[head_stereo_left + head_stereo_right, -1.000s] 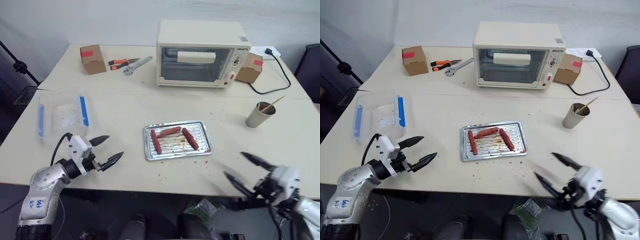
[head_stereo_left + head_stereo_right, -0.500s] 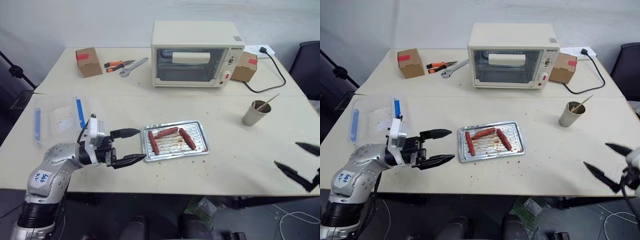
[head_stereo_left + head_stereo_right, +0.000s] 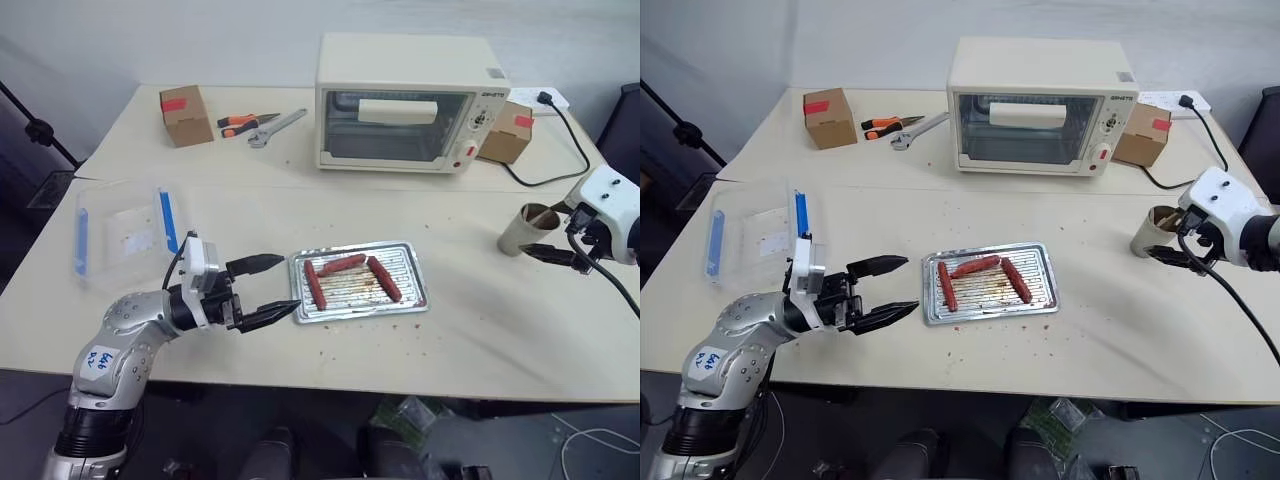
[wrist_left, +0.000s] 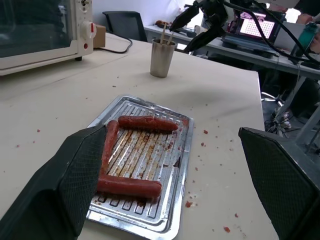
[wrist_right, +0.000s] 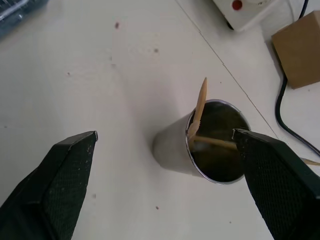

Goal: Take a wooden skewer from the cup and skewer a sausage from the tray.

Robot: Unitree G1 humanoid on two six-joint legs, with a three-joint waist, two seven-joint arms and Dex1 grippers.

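The silver tray (image 3: 350,248) lies mid-table and holds three reddish-brown sausages (image 3: 341,264), two lying lengthwise and one across the far end. My left gripper (image 3: 290,282) is open and level, its fingertips just off the tray's left edge, with nothing between them. The beige cup (image 3: 522,230) stands at the right, and thin wooden skewers (image 5: 198,107) lean against its rim. My right gripper (image 5: 165,133) hovers open over the cup, one finger (image 5: 60,185) on either side of it, touching nothing. The left wrist view looks across the tray (image 4: 150,150) to the cup (image 4: 162,57).
A cream toaster oven (image 3: 400,100) stands at the back, its black cable (image 3: 545,170) curving behind the cup. A clear plastic box with blue clips (image 3: 125,230) sits at the left. Two small cardboard boxes (image 3: 185,102) and hand tools (image 3: 260,125) lie along the far edge. Crumbs dot the table around the tray.
My right gripper rose from low over the table's front part and swung forward to the cup. My left gripper first moved right to the tray's edge, then held still. The camera shifted.
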